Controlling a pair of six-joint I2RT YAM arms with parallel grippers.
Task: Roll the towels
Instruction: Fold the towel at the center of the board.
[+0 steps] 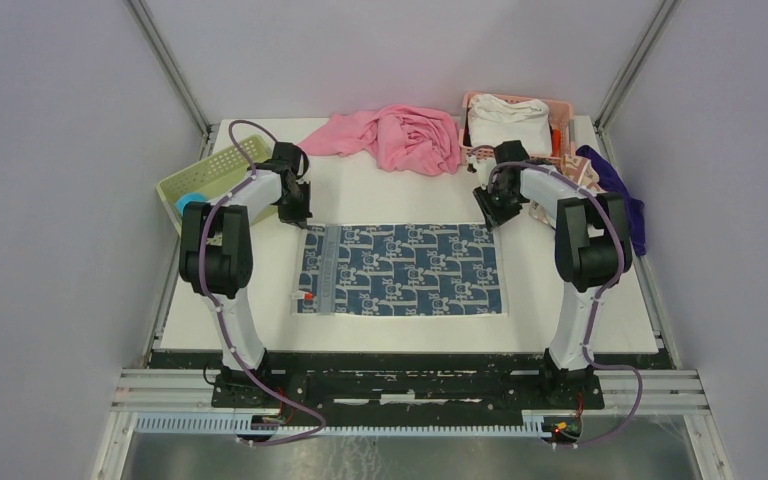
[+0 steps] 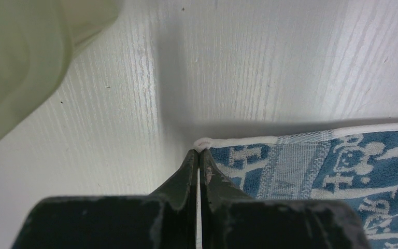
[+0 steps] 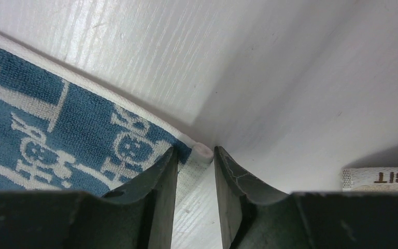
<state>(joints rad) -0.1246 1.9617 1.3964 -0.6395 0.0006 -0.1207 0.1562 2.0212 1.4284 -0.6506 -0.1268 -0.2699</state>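
Printed towel (image 1: pixel 400 268) lies flat and spread out mid-table (image 1: pixel 400 195), long side running left to right.

Your left gripper (image 2: pixel 199 153) is down at the towel's far-left corner. Its fingers are pressed together with no gap, and the white hem curls up right at the tips. It may have cloth pinched, but you can't tell from the wrist view.

Your right gripper (image 3: pixel 196 151) is at the far-right corner, jaws a narrow gap apart, with the corner hem sitting between the fingertips. The left finger (image 3: pixel 158 174) lies over the blue print, the other over bare table. It has no grip on the cloth.

RABBIT towel (image 3: pixel 381 178) shows only as an edge with lettering, just right of the right gripper.

Blue towel (image 1: pixel 190 203) sits in the near end of the green basket (image 1: pixel 222 165), at the table's left edge beside the left arm.

Pink cloth (image 1: pixel 400 135) is bunched at the far edge. White cloth (image 1: pixel 508 120) sits in the pink basket (image 1: pixel 562 105) at the far right.
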